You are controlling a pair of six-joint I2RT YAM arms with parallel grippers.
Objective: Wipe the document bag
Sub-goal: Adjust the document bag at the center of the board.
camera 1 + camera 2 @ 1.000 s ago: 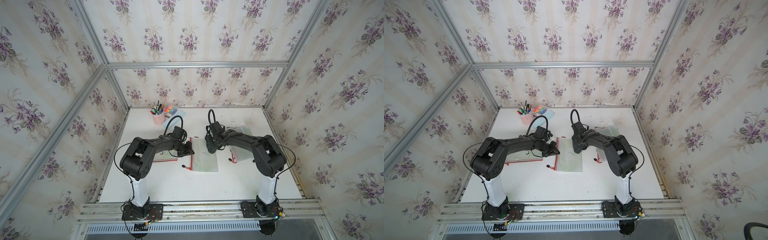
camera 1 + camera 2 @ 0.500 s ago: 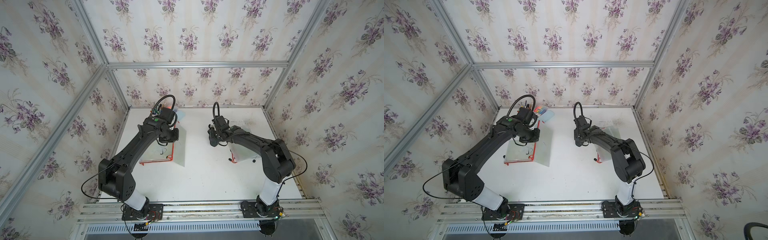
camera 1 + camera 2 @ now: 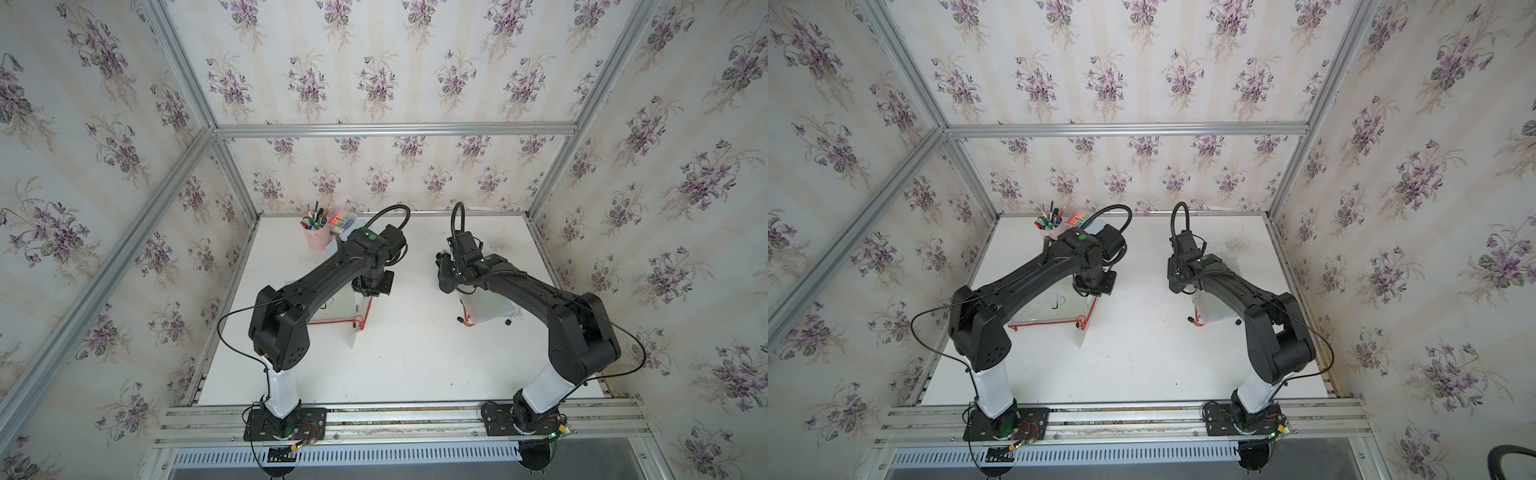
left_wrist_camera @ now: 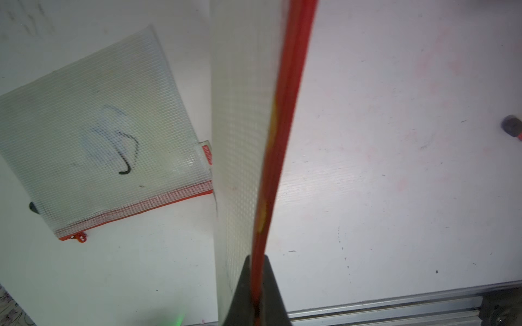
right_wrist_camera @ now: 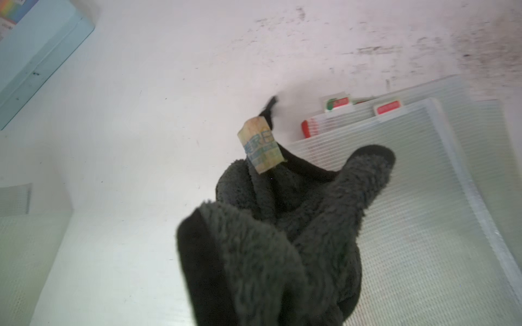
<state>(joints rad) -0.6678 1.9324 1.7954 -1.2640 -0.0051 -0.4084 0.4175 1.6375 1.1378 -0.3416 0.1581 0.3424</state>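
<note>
My left gripper (image 4: pixel 255 282) is shut on the red zipper edge of a translucent mesh document bag (image 4: pixel 240 141), which hangs edge-on below it in both top views (image 3: pixel 358 328) (image 3: pixel 1083 328). A second document bag (image 4: pixel 99 135) lies flat on the table beside it, marked with a black scribble and a faint smear. My right gripper (image 3: pixel 446 282) holds a dark grey fluffy cloth (image 5: pixel 282 225) that hides its jaws. The cloth hangs over the near corner of a stack of document bags (image 5: pixel 423 197) at the right (image 3: pixel 492 309).
A pink pen cup (image 3: pixel 316 237) and a box of markers (image 3: pixel 343 218) stand at the back left. A light blue box (image 5: pixel 36 50) lies near them. A dark zipper pull (image 4: pixel 511 128) lies on the table. The white table (image 3: pixel 415 365) is scuffed and stained.
The document bag that lay flat mid-table is now lifted by my left gripper, carried left, and hanging upright. My right gripper with the cloth has drawn back to the right, over the stack.
</note>
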